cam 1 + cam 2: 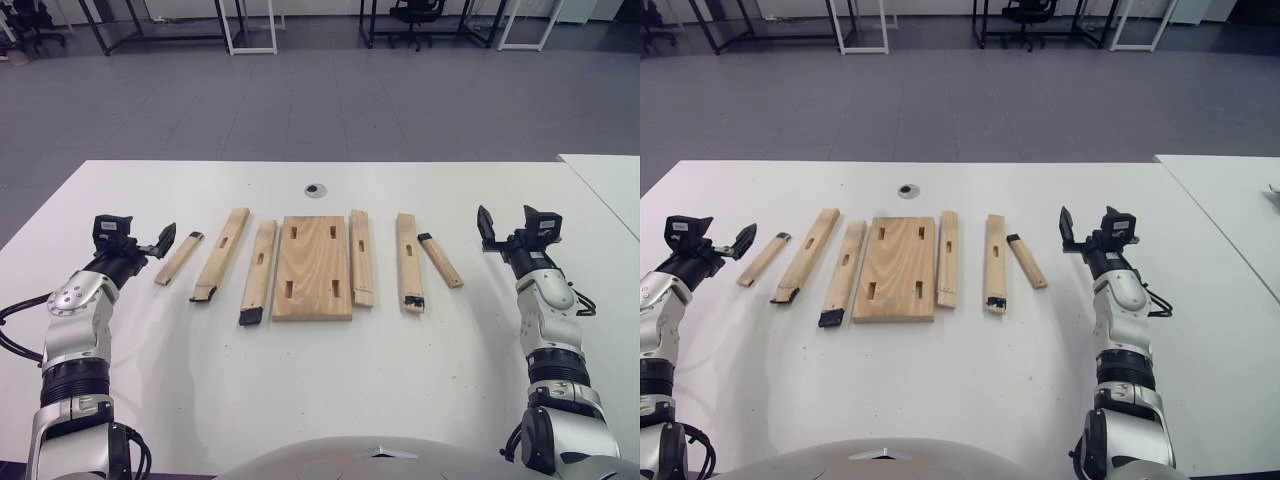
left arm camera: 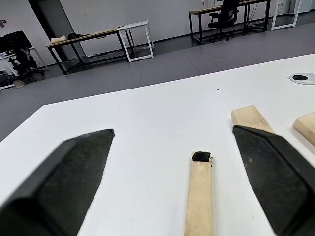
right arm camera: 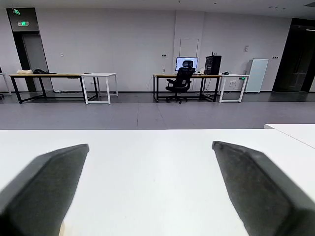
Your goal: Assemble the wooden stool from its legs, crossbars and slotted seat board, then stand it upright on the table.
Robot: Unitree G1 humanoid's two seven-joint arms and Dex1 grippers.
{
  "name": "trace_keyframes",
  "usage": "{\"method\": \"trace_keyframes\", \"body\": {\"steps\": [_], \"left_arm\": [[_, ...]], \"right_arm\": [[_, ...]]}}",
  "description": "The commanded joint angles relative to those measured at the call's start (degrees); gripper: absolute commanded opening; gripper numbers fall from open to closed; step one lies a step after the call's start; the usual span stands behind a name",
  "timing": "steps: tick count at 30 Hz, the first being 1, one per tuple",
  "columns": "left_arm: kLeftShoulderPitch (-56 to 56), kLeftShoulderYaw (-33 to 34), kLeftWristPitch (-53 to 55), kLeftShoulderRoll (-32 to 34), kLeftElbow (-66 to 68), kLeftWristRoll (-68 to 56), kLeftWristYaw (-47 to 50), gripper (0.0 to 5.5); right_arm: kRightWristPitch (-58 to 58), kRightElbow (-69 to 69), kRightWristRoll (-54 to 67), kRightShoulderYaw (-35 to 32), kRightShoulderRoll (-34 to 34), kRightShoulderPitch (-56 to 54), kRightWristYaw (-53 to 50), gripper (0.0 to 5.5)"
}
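The slotted seat board lies flat at the table's middle. Two long legs lie to its left and two more to its right. A short crossbar lies at the far left, another crossbar at the far right. My left gripper hovers open just left of the left crossbar, whose dark tip points out between the fingers. My right gripper is open over bare table, right of the right crossbar, holding nothing.
A round cable grommet sits in the table behind the seat board. A second white table stands to the right right up against this one. Desks and office chairs stand far back on the grey floor.
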Motion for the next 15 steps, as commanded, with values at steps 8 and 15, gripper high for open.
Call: {"method": "trace_keyframes", "body": {"steps": [8,15], "left_arm": [[-5.6,-6.4,-0.3,1.6,22.3,4.4,-7.4,3.50],[-7.2,-6.1,-1.3,1.5,27.5,4.2,-9.6,2.36]], "right_arm": [[-1.3,4.4,-2.2,0.6,-1.1,-2.1,0.2,4.68],[-2.1,6.1,-2.7,0.6,-1.4,-2.9,0.0,4.68]]}}
